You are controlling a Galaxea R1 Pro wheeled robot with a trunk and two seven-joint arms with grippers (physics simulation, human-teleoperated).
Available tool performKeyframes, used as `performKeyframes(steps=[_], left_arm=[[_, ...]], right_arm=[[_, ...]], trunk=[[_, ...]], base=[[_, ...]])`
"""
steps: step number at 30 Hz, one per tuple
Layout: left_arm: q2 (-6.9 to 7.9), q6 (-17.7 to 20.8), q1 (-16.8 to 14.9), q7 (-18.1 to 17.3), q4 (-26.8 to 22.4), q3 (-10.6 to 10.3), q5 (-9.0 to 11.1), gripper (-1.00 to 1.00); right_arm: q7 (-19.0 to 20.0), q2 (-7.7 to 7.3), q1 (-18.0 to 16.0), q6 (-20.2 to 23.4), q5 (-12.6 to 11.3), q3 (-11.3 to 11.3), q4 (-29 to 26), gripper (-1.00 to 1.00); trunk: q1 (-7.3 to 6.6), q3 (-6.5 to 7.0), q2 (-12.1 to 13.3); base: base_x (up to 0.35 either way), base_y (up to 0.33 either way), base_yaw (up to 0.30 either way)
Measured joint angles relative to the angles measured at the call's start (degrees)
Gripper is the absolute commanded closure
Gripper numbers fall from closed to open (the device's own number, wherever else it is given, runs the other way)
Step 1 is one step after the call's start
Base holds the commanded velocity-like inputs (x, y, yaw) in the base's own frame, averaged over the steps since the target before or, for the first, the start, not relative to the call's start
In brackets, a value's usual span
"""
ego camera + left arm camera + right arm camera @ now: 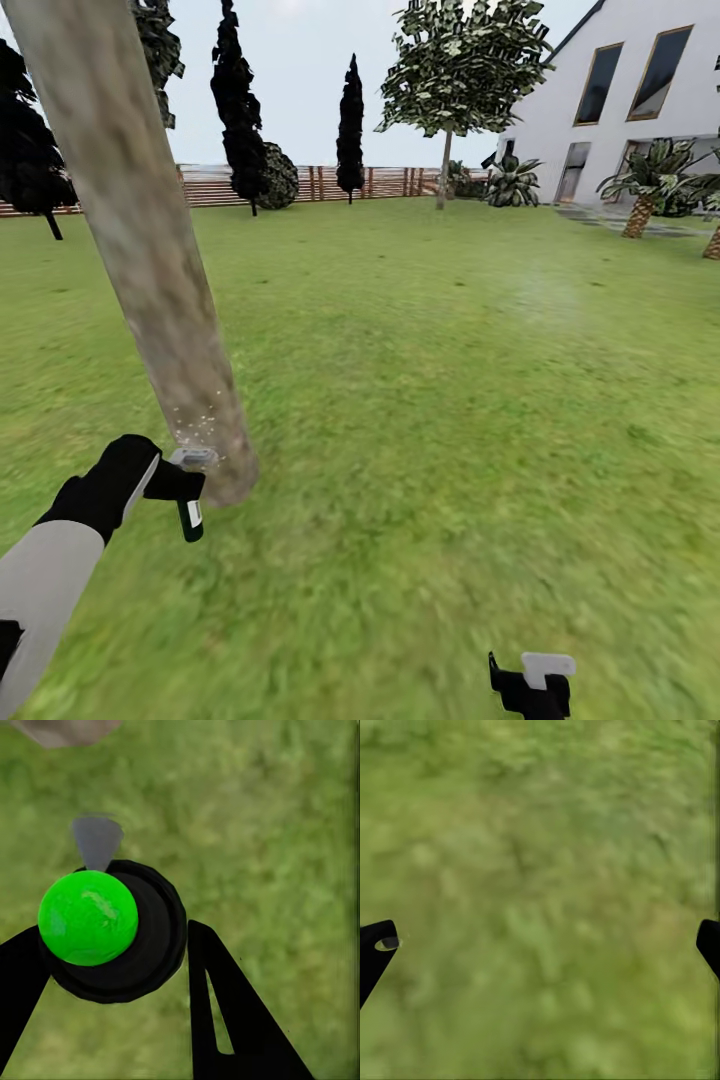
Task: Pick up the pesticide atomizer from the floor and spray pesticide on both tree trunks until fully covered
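The near tree trunk [150,270], thick and mottled grey-brown, slants across the left of the head view down to the lawn. My left gripper [185,492] is shut on the pesticide atomizer [190,512], a dark bottle with a grey spray head pointing at the trunk's base. Whitish pesticide specks [197,418] hang against the low trunk. In the left wrist view the atomizer [88,917] shows a bright green cap and grey nozzle between the black fingers [217,1005]. The second tree [445,170] stands far back. My right gripper [530,688] hangs low and open over grass [540,870].
Lawn [450,400] stretches wide to the right. A slatted wooden fence [330,185] with dark cypress-like trees [240,110] closes the back. A white house [620,110] and short palms [645,195] stand at the far right.
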Motion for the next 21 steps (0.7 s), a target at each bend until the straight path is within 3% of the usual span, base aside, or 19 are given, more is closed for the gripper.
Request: performKeyframes(steps=[10,21], left_arm=[[0.04,0.0,0.0,0.1,0.0,0.1,-0.1,1.00],[0.12,-0.1,0.1,0.1,0.2,0.1,-0.2,1.00]], right_arm=[[0.0,0.00,0.0,0.0,0.0,0.0,0.0,-1.00],[0.0,0.09,0.0,0.0,0.1,0.1,0.0,-1.00]], trunk=[[0.01,0.00,0.0],[0.01,0.00,0.0]], base=[[0.163,-0.246,0.021],[0.129,-0.264,0.222]])
